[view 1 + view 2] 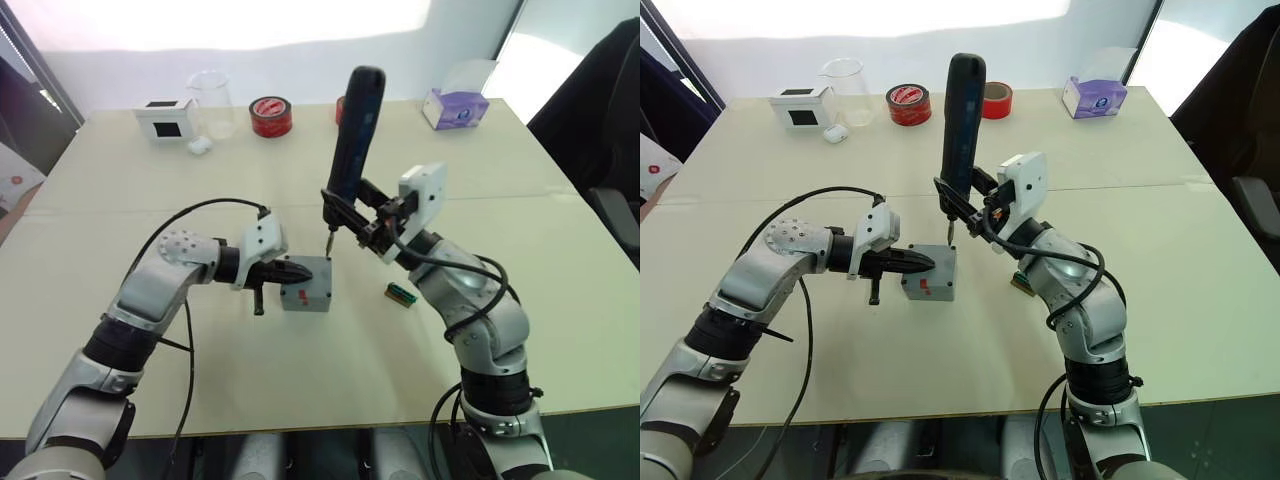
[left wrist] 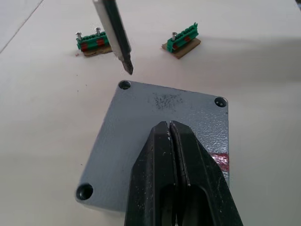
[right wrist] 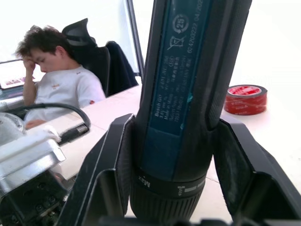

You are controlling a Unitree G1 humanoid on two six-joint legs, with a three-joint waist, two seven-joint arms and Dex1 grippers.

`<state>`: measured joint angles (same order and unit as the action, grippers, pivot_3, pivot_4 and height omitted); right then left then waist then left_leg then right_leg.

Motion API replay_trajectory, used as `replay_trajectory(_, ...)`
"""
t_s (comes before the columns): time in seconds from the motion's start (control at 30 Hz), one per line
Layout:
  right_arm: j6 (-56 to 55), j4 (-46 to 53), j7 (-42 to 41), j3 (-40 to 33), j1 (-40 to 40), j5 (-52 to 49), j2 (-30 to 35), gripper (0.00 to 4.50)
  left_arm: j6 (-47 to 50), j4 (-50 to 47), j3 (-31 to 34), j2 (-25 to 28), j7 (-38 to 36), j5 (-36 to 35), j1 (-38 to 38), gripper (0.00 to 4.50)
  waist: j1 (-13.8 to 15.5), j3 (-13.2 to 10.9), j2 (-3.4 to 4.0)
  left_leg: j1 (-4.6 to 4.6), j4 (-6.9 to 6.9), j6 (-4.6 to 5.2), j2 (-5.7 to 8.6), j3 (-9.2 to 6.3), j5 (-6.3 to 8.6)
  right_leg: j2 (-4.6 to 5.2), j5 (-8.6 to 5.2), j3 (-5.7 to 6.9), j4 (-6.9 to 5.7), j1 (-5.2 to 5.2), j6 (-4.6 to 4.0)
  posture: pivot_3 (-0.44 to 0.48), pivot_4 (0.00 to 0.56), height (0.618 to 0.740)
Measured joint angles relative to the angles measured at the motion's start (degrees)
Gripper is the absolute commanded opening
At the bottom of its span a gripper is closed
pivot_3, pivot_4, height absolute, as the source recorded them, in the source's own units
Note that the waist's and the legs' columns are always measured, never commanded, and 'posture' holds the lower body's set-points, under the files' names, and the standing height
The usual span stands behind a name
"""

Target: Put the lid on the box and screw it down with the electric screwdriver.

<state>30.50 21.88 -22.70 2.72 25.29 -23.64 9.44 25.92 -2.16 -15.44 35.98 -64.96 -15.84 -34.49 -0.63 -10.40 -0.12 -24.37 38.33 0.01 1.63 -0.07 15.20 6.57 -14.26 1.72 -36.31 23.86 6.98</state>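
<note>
The electric screwdriver stands almost upright, its long axis vertical with a small lean: the thick black end points up and away, and the thin metal bit points down at the lid. The bit's tip hangs just above the far corner hole of the lid and does not touch it. The body of the tool is a smooth dark cylinder with a bluish printed label along it. The right gripper holds it low on the body, one black finger pressed on each side.

The lid sits on the box, which lies at the middle of the table. Together they form a small gray square block with a fine grainy paint, round holes at the corners and a small red mark on one side. The left gripper comes from the left; its two black fingers are pressed together with nothing between them, and they lie over the lid.

Just right of the box lies a small green terminal strip with screws; the left wrist view shows a second one near it. At the far edge stand a white box with a black panel, a clear beaker, a roll of red tape and a purple tissue box. In the right wrist view a person in a white shirt sits beyond the table.
</note>
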Motion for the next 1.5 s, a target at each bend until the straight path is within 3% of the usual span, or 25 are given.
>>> replay_trajectory(0.37, -7.6, -4.0, -1.0, 2.8, -1.6, 4.4, 0.1, 1.86, -0.4, -0.1, 0.5, 0.0, -0.4, 0.3, 0.8, 0.00, -0.1, 0.0, 0.00, 0.21, -0.01, 0.07, -0.10, -0.02, 0.04, -0.02, 0.00, 0.00, 0.01, -0.19, 0.00, 0.000, 0.150, 0.740)
replay_trajectory(0.93, -9.1, -4.4, -4.4, 6.0, -4.3, 7.1, 4.6, 1.86, 0.1, -2.1, 0.5, 1.6, -0.2, 1.2, 4.6, 0.00, -0.1, 1.3, -0.28, 1.96, -0.31, 0.57, -0.19, -0.01, 0.38, -0.02, -0.28, -0.01, 0.25, -1.78, -0.19, 0.000, 0.150, 0.740)
replay_trajectory(1.5, -12.2, -10.2, -5.3, 7.4, -3.1, 9.0, 3.0, 1.86, 0.1, -0.5, -0.2, 0.5, 0.7, 1.8, 4.8, 0.00, 0.0, 2.7, -0.38, 2.04, -0.34, 0.70, -0.20, -0.07, 0.48, 0.00, -0.38, 0.00, 0.28, -1.70, -0.33, 0.000, 0.150, 0.740)
